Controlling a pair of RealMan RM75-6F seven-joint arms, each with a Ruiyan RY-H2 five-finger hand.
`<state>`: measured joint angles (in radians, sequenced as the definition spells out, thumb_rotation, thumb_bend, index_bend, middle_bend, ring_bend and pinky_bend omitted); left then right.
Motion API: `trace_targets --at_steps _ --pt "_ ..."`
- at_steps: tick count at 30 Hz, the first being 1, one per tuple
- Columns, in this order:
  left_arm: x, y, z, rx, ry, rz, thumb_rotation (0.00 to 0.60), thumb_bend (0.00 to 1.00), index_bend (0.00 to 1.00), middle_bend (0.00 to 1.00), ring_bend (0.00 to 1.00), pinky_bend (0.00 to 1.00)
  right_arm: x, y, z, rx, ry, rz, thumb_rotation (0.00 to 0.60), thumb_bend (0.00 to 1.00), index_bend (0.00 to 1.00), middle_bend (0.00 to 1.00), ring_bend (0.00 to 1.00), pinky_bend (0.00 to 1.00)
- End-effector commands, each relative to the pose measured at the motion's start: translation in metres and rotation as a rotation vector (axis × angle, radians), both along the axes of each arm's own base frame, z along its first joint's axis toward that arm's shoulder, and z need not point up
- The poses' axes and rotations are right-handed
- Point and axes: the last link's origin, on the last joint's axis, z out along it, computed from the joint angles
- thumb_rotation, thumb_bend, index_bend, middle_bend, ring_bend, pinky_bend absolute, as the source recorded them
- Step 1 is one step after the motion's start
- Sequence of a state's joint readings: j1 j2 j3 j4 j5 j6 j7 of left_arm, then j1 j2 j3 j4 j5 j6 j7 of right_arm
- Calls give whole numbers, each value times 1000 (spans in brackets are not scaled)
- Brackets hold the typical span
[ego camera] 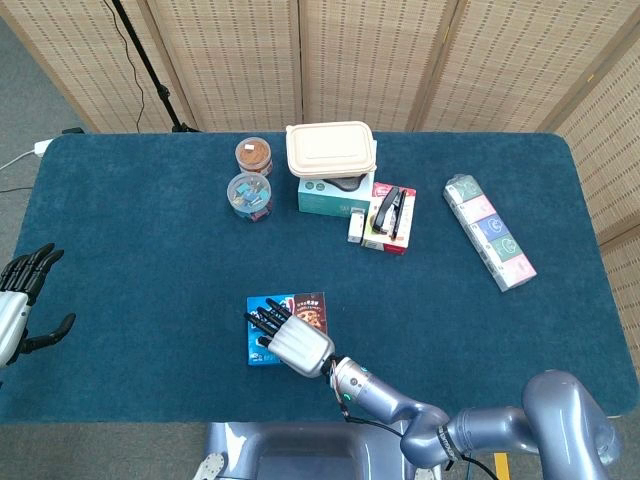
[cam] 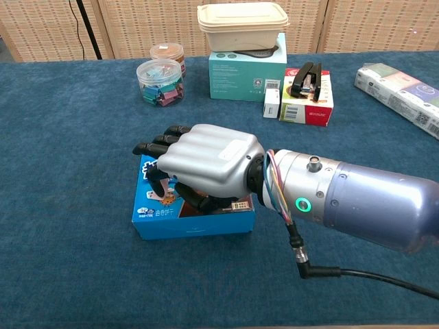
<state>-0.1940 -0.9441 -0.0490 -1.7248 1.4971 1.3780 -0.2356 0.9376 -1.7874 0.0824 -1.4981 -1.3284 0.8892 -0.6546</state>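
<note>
Right hand [cam: 206, 163], silver shell with black fingers, laid palm-down over one flat blue cardboard snack box [cam: 158, 216] near the front edge of the dark blue cloth-covered table [ego camera: 130, 250]; fingers curled over the box's far-left part, thumb tucked against its top face, but not clasping the box. Same box visible in the head view [ego camera: 312, 310], lying flat, front centre, well apart from everything else. Left hand [ego camera: 25, 295] at the far left edge of the table, fingers spread apart, holding nothing, touching nothing. Counted at the rear centre: two round clear plastic jars, one with an orange-brown lid [ego camera: 254, 155] and, just in front of it, one filled with coloured binder clips [ego camera: 249, 196]; one teal rectangular carton [ego camera: 322, 194] bearing one beige lidded food container [ego camera: 331, 149] on top; one small white box [ego camera: 356, 226] standing just beside the carton's front right corner; one red-and-white carton [ego camera: 377, 240] next to it with one black stapler [ego camera: 389, 211] lying on top. Counted at the right: one long clear-wrapped pack of pastel tissue packets [ego camera: 489, 231], lying diagonally, well apart from the rest
</note>
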Motion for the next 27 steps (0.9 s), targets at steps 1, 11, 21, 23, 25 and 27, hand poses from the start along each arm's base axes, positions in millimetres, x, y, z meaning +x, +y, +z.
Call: trace_targets --at_steps 1,11,21,23,25,27 --pt "0 0 0 -2 -1 0 600 330 0 0 0 0 0 0 0 -2 0 1 600 838 345 0 0 0" --pt "1 -1 -1 -5 -1 -2 600 330 0 0 0 0 3 0 -2 1 4 0 600 839 347 0 0 0" --pt "0 -1 0 -9 -4 -5 600 330 0 0 0 0 11 0 -8 0 1 -3 600 838 347 0 0 0" --pt "0 -1 0 -9 -4 -5 600 330 0 0 0 0 12 0 -9 0 -1 -4 600 838 347 0 0 0" --pt "0 -1 1 -9 -5 -5 600 330 0 0 0 0 13 0 -9 1 -5 -5 600 838 347 0 0 0" --pt "0 -1 0 -10 -4 -5 600 331 0 0 0 0 16 0 -9 2 -12 -8 600 838 347 0 0 0"
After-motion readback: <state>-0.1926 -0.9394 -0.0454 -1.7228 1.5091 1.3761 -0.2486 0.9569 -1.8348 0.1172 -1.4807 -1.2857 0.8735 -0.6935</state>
